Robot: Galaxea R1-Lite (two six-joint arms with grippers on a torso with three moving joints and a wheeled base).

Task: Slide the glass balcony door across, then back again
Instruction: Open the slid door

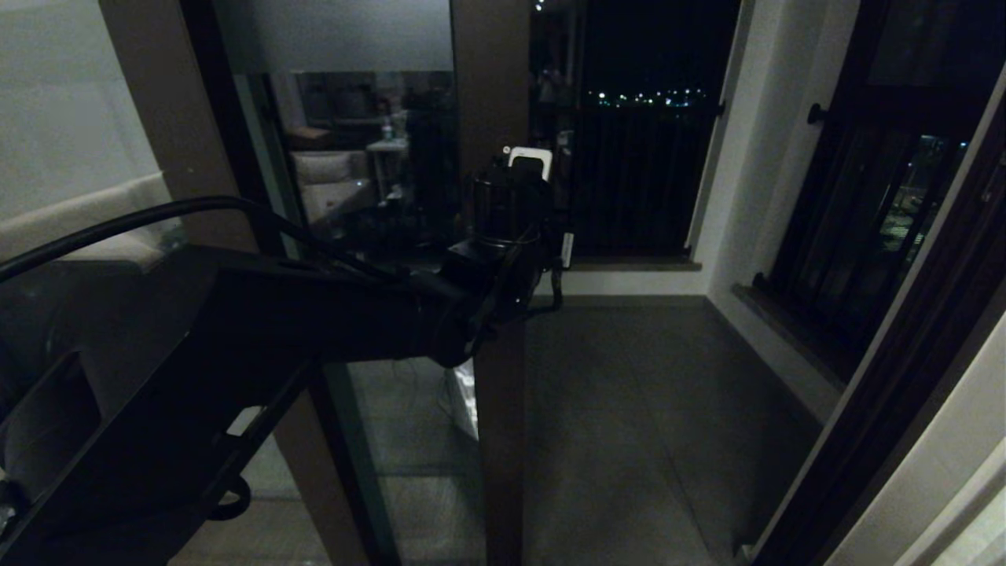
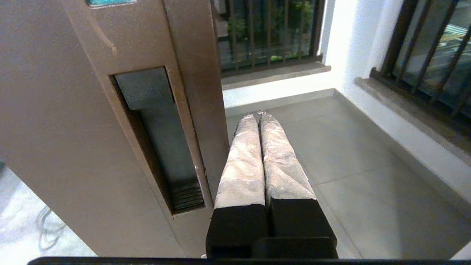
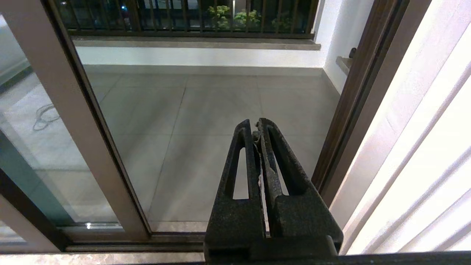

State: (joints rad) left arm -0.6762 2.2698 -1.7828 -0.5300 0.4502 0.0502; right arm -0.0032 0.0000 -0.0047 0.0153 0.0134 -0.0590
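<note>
Close up, the left gripper [image 2: 258,117] has its fingers pressed together with nothing between them, and it sits just beside the free edge of the door [image 2: 73,129], on the open side, near the recessed handle [image 2: 162,140] but not in it. Whether a finger touches the edge I cannot tell from the left wrist view. In the head view the left arm reaches across to that same stile [image 1: 491,118], and the door stands partly across the opening, with the balcony floor [image 1: 629,409] bare to its right. The risk, as I judge it, lies in the contact: closed fingers pushing on a narrow flat edge have little to bear against, so they may slide off toward the room or the balcony and the door would stop short. If the tips slip into the handle recess at an angle, they could jam there as the panel moves. A push that is not along the track could also rack the door and make it bind. The right gripper [image 3: 257,127] hangs low and parked near the right jamb [image 3: 349,110], fingers closed and empty; if the door is run fully across, I think it worth checking that this arm is clear. Farther off, the barred window [image 1: 637,181] and balcony wall [image 1: 754,157] are well apart from any of this.
</note>
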